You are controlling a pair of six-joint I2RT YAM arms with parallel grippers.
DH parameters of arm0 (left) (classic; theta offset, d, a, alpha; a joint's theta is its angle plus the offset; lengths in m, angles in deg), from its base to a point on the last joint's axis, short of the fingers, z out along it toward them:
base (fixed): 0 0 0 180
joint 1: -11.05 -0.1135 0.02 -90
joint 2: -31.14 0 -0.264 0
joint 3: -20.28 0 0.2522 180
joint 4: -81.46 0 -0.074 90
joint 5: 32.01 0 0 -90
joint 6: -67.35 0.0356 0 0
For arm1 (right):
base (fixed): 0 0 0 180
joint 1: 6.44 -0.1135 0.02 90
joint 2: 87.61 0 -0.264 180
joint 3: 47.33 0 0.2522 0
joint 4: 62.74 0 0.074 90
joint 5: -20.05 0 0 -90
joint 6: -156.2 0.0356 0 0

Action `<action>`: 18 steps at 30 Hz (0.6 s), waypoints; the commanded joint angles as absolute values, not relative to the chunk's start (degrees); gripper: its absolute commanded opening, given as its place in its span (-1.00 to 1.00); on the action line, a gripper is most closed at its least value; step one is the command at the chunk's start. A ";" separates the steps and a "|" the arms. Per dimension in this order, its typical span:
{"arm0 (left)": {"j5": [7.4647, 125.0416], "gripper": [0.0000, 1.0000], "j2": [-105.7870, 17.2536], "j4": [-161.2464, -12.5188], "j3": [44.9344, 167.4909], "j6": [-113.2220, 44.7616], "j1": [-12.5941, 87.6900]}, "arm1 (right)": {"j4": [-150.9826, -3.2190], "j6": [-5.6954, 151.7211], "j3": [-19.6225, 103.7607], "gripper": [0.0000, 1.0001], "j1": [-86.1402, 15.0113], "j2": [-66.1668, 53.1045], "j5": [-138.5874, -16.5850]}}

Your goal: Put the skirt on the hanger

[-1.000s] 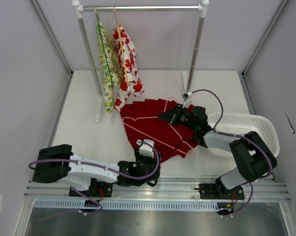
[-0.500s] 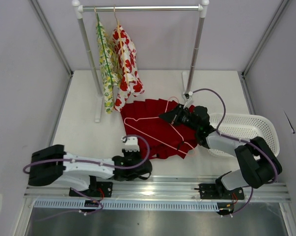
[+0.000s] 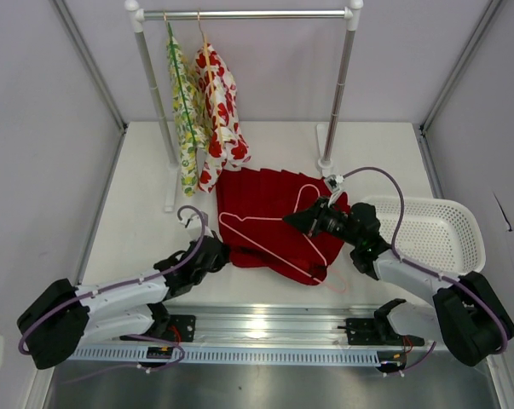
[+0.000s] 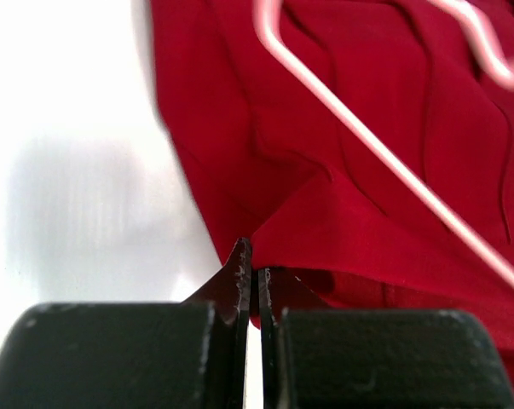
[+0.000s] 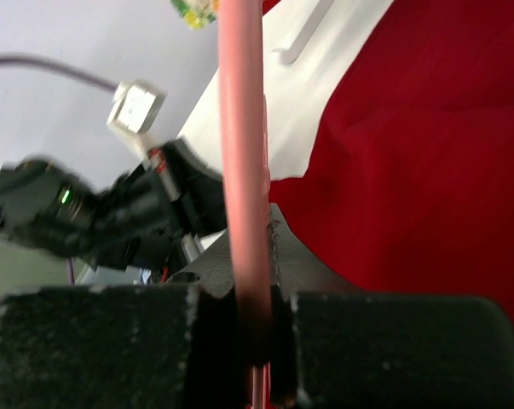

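Down at the near left, the left gripper [image 4: 250,274] has its fingers pressed together on a corner of the skirt [image 4: 367,247], and the red cloth rises to a small peak right at the fingertips. From that pinch the skirt spreads flat on the table [image 3: 146,170], away from the gripper and to its right.

The right gripper [image 5: 252,256] is clamped on the hanger [image 5: 241,128], the pink wire running straight up out of the narrow slot between its fingers. The skirt lies beneath this gripper and off to its right in the wrist view. In the top view the hanger's triangle is held in the air above the skirt, stretching from the right gripper towards the left one, and a white basket [image 3: 461,213] sits behind the right arm.
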State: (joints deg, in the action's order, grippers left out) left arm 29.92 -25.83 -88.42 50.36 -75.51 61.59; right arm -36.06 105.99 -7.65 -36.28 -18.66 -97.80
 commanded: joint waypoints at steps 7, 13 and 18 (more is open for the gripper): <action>40.50 -1.00 -32.75 -88.20 55.49 -73.36 51.40 | -35.46 99.78 -11.33 -1.00 -39.92 -26.52 -101.76; 42.97 -1.00 -33.72 -86.90 57.24 -72.84 47.35 | -44.68 93.63 -10.72 -1.00 -42.12 -28.64 -99.57; 42.70 -1.00 -32.93 -86.27 58.30 -71.70 47.35 | -51.28 88.70 -10.54 -1.00 -44.75 -28.20 -95.26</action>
State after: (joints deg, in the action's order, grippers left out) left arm 44.91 -33.46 -87.02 56.24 -74.03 48.68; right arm -45.92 93.12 -11.24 -43.23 -27.56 -96.77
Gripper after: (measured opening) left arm 0.022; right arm 0.044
